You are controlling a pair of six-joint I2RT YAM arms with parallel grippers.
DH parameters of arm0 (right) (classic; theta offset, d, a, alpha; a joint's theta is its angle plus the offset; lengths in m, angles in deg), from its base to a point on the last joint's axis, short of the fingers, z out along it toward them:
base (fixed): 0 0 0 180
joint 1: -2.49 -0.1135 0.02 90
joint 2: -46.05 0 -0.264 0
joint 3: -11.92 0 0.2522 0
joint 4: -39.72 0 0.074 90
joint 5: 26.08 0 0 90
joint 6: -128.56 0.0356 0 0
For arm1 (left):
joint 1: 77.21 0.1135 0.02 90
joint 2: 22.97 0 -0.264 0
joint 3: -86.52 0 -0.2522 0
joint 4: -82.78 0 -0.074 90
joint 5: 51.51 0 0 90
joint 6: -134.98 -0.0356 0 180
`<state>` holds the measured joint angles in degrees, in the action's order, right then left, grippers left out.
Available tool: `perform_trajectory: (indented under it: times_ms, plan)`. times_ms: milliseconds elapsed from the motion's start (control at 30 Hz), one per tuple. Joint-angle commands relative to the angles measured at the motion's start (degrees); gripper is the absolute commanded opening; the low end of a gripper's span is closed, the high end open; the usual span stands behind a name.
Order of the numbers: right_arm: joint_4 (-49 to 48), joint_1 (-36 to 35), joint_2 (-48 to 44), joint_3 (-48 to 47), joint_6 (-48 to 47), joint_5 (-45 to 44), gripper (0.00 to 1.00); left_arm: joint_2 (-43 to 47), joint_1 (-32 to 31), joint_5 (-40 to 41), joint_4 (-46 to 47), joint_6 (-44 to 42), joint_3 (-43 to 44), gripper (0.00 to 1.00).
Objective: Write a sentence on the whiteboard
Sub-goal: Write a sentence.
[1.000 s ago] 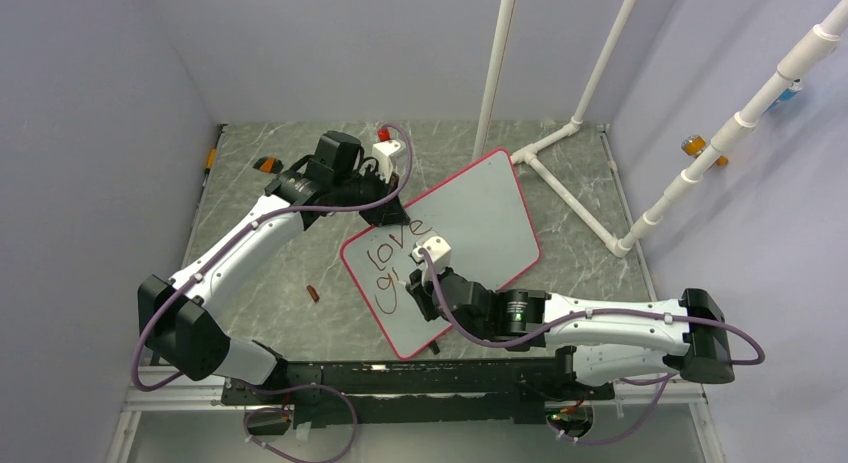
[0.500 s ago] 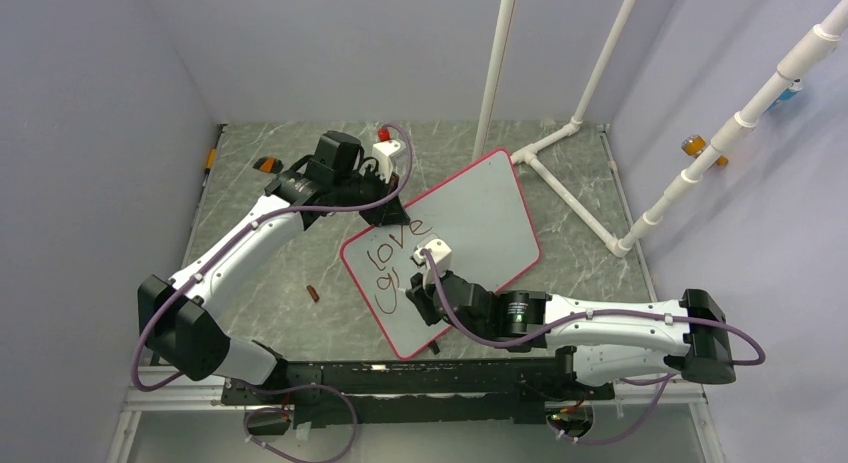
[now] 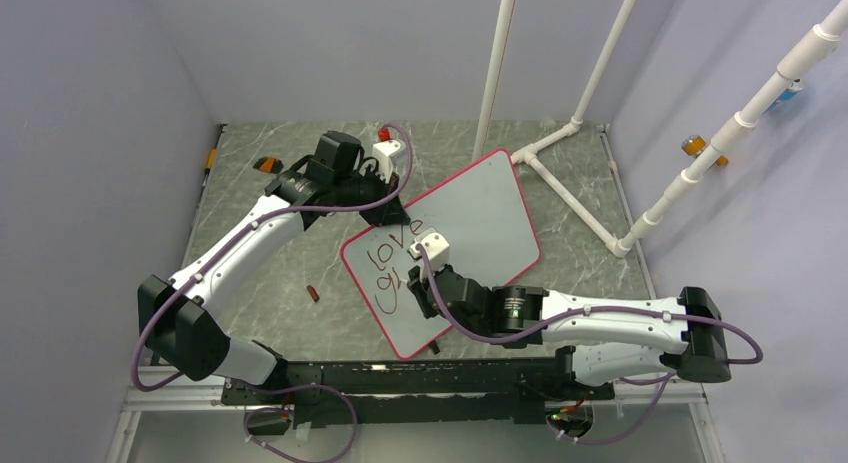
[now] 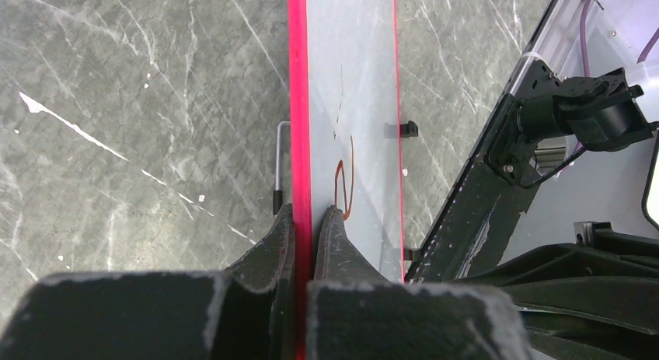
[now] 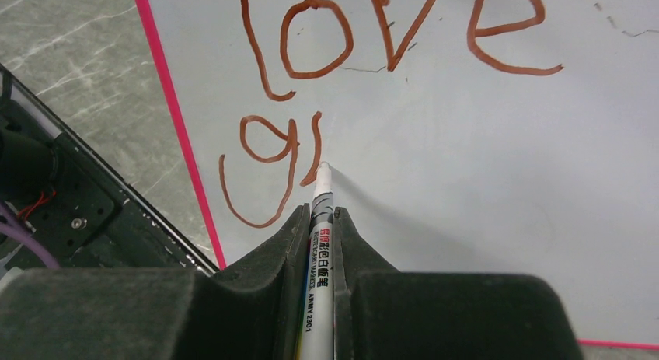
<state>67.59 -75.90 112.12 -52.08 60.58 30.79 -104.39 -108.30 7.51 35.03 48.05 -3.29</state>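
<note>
The whiteboard, white with a red-pink frame, lies tilted on the marble table. The sentence in dark red shows "love" and below it a "g" plus one further stroke. My left gripper is shut on the board's red frame at its far-left edge. My right gripper is shut on a white marker. The marker's tip rests on the board at the foot of that last stroke. In the top view the right gripper hangs over the board's near-left part.
A white pipe frame stands at the back right beside the board. A small dark red cap lies left of the board. An orange object sits at the back left. A black clip sticks out of the board's edge.
The right wrist has shifted slightly up and left over the second line. The left arm and the board have not moved.
</note>
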Motion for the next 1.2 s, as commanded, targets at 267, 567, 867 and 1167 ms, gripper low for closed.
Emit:
perform_trajectory:
  times_ms: [267,567,867,1167]
  plan:
    - [-2.2,1.9,3.2,-5.2,-4.0,-3.3,0.00,0.6,0.3,12.9,2.5,-9.3,-0.1,0.00]
    - [-0.6,3.0,3.2,-6.9,-4.0,-4.9,0.00,0.8,0.4,12.8,2.6,-9.3,-0.2,0.00]
    - [0.9,3.2,-1.0,-5.8,-2.5,-4.9,0.00,0.9,0.4,12.8,2.6,-9.4,-0.2,0.00]
    - [1.1,3.2,-4.2,-2.6,-0.6,-5.2,0.00,0.8,0.4,12.8,2.6,-9.4,-0.2,0.00]
